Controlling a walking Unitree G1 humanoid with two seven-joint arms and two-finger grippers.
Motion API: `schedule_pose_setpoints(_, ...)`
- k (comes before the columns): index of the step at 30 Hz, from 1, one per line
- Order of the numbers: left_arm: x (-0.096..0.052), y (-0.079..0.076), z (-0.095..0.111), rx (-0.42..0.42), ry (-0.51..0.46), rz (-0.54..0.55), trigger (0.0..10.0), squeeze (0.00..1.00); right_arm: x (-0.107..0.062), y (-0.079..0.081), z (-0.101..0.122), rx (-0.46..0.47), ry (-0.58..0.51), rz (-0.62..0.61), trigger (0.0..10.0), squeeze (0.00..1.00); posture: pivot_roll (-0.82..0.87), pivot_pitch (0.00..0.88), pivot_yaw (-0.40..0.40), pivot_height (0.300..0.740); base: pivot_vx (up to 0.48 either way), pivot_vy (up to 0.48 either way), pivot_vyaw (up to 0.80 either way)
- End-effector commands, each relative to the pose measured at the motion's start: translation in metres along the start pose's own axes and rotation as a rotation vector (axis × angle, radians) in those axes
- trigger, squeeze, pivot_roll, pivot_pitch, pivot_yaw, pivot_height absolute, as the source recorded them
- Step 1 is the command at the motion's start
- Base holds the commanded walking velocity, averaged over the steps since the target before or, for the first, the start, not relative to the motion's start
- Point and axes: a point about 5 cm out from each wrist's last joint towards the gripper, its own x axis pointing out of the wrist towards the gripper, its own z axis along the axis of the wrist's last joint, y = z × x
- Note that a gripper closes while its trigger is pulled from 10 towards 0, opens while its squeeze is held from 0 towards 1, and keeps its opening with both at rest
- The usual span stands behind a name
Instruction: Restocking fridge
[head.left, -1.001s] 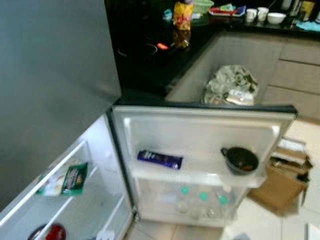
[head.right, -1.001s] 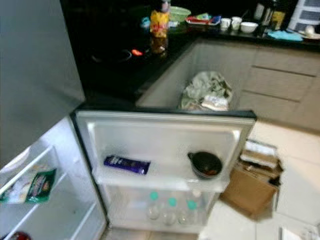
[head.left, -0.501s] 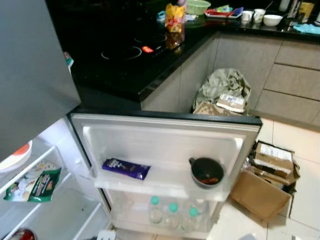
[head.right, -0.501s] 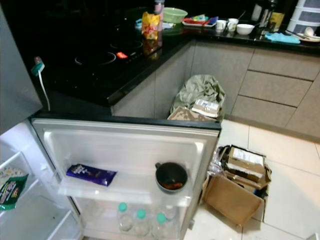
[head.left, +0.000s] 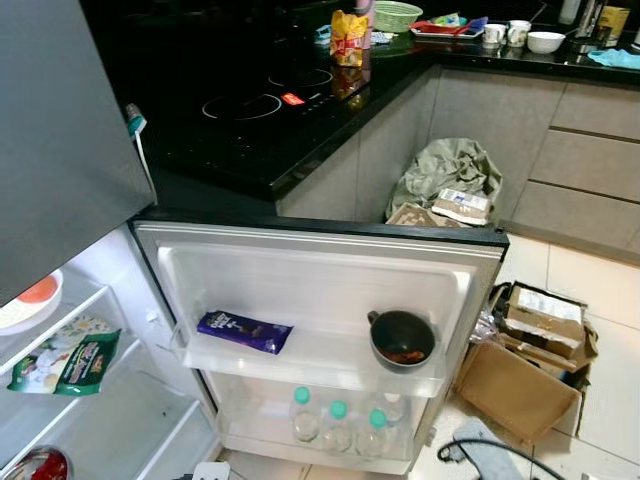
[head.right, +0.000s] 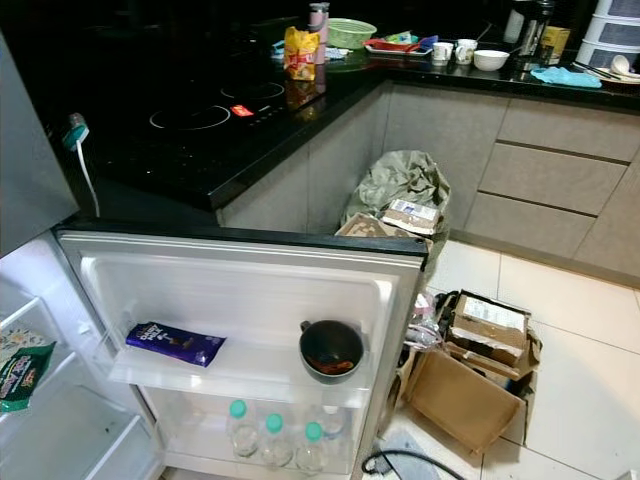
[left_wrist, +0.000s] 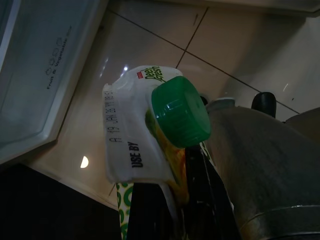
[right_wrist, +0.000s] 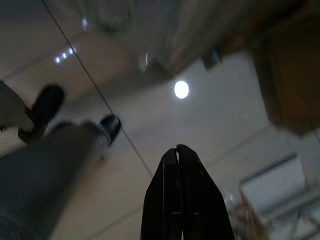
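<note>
Below my head camera the fridge door stands swung wide open toward me, and its upper door shelf carries one purple snack packet lying flat with its long axis along the shelf, and one dark bowl well apart from it toward my right. On the lower door shelf I count three bottles with teal caps, upright and close together. To my left the fridge interior shows one green-and-white packet on a shelf and one pale plate above it. Beyond the door, the black table holds one yellow bag. One open cardboard box sits on the floor to my right.

Along my left wrist, my left gripper is clamped on one carton with a green screw cap, the cap end pointing toward the wrist and the carton's long axis running with my fingers. It hangs low over the tiled floor beside a white fridge panel. I judge the free middle of the upper door shelf lies up and ahead of this arm, which already has the load.

Along my right wrist, my right gripper hangs idle over the floor, its fingers pressed together on nothing.
</note>
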Motion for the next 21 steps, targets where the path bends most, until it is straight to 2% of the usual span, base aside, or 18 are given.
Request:
schedule_pose_setpoints(1,-0.001,0.003,-0.003,-0.008,0.006,0.006,10.0,0.0,0.0,-0.001,0.003,-0.013,-0.015,0.011,10.0,0.0,-0.09,0.0,0.002,0.74,0.0,-0.472,0.0)
schedule_pose_setpoints(2,-0.001,0.004,-0.002,-0.012,0.0,0.017,10.0,0.0,0.002,0.0,0.014,-0.033,-0.053,0.041,10.0,0.0,-0.09,0.0,0.002,0.74,0.0,-0.465,0.0)
schedule_pose_setpoints(4,-0.001,0.008,0.003,-0.028,-0.025,0.037,10.0,0.0,0.005,0.009,0.035,-0.135,-0.111,0.16,10.0,0.0,-0.09,0.0,0.0,0.74,0.0,0.0,0.0)
schedule_pose_setpoints(5,-0.001,0.008,0.003,-0.028,-0.025,0.037,10.0,0.0,0.005,0.009,0.035,-0.135,-0.111,0.16,10.0,0.0,-0.09,0.0,0.0,0.74,0.0,0.0,0.0)
schedule_pose_setpoints(8,0.0,0.011,0.014,-0.033,-0.061,0.049,10.0,0.0,0.005,0.022,0.047,-0.245,-0.13,0.339,10.0,0.0,-0.09,0.0,0.0,0.74,0.0,0.0,0.0)
schedule_pose_setpoints(9,0.0,0.011,0.014,-0.033,-0.061,0.049,10.0,0.0,0.005,0.022,0.047,-0.245,-0.13,0.339,10.0,0.0,-0.09,0.0,0.0,0.74,0.0,0.0,0.0)
schedule_pose_setpoints(12,0.001,0.014,0.021,-0.031,-0.087,0.063,10.0,0.0,0.002,0.027,0.05,-0.272,-0.144,0.451,10.0,0.0,-0.09,0.0,0.0,0.74,0.0,0.0,0.0)
schedule_pose_setpoints(14,0.001,0.014,0.021,-0.031,-0.087,0.063,10.0,0.0,0.002,0.027,0.05,-0.272,-0.144,0.451,10.0,0.0,-0.09,0.0,0.0,0.74,0.0,0.0,0.0)
schedule_pose_setpoints(15,0.001,0.019,0.028,-0.013,-0.108,0.082,10.0,0.0,0.0,0.029,0.055,-0.268,-0.175,0.527,10.0,0.0,-0.09,0.0,0.0,0.74,0.0,0.0,0.0)
schedule_pose_setpoints(16,0.001,0.019,0.028,-0.013,-0.108,0.082,10.0,0.0,0.0,0.029,0.055,-0.268,-0.175,0.527,10.0,0.0,-0.09,0.0,0.0,0.74,0.0,0.0,0.0)
schedule_pose_setpoints(17,0.0,0.024,0.036,0.001,-0.138,0.108,10.0,0.0,-0.004,0.031,0.062,-0.253,-0.217,0.61,10.0,0.0,-0.09,0.0,0.0,0.74,0.0,0.0,0.0)
schedule_pose_setpoints(18,0.0,0.024,0.036,0.001,-0.138,0.108,10.0,0.0,-0.004,0.031,0.062,-0.253,-0.217,0.61,10.0,0.0,-0.09,0.0,0.0,0.74,0.0,0.0,0.0)
schedule_pose_setpoints(19,-0.001,0.033,0.047,0.013,-0.183,0.147,10.0,0.0,-0.008,0.033,0.072,-0.252,-0.274,0.697,10.0,0.0,-0.09,0.0,0.001,0.74,0.0,0.0,0.0)
schedule_pose_setpoints(21,-0.001,0.033,0.047,0.013,-0.183,0.147,10.0,0.0,-0.008,0.033,0.072,-0.252,-0.274,0.697,10.0,0.0,-0.09,0.0,0.001,0.74,0.0,0.0,0.0)
